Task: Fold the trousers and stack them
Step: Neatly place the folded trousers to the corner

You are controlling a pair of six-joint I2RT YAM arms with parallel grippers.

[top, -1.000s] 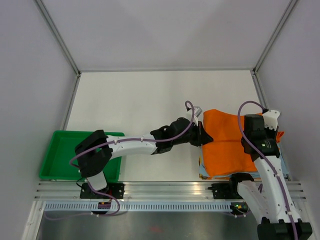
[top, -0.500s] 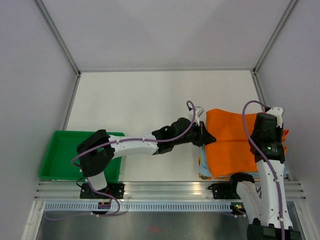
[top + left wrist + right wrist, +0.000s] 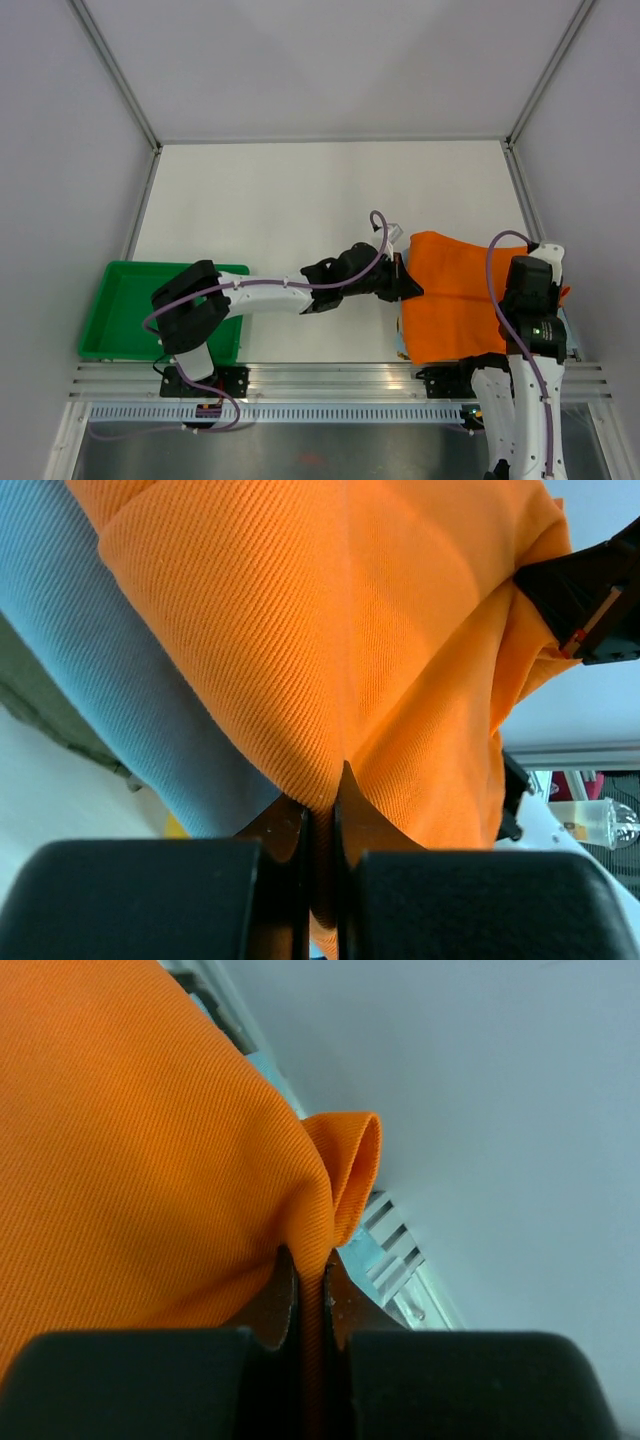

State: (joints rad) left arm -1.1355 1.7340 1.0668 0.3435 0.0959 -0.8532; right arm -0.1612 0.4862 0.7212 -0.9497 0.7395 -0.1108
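The orange trousers [image 3: 455, 295] are held up between my grippers at the right near part of the table, over a light blue cloth. My left gripper [image 3: 408, 283] is shut on the trousers' left edge; in the left wrist view the orange fabric [image 3: 330, 630] is pinched between the fingers [image 3: 290, 830], with the light blue cloth [image 3: 110, 670] under it. My right gripper [image 3: 548, 298] is shut on the trousers' right edge; the right wrist view shows the orange fabric [image 3: 150, 1150] clamped between the fingers [image 3: 284, 1305], with a small fold [image 3: 358, 1160] sticking up beside them.
A green tray [image 3: 130, 300] stands at the near left beside the left arm's base. The right wall runs close to the right arm. A metal rail [image 3: 330, 375] borders the near table edge. The white table [image 3: 300, 200] stretches to the back.
Both grippers have drawn the trousers toward the near edge. The orange fabric now covers most of the light blue cloth, and the right arm has come nearer.
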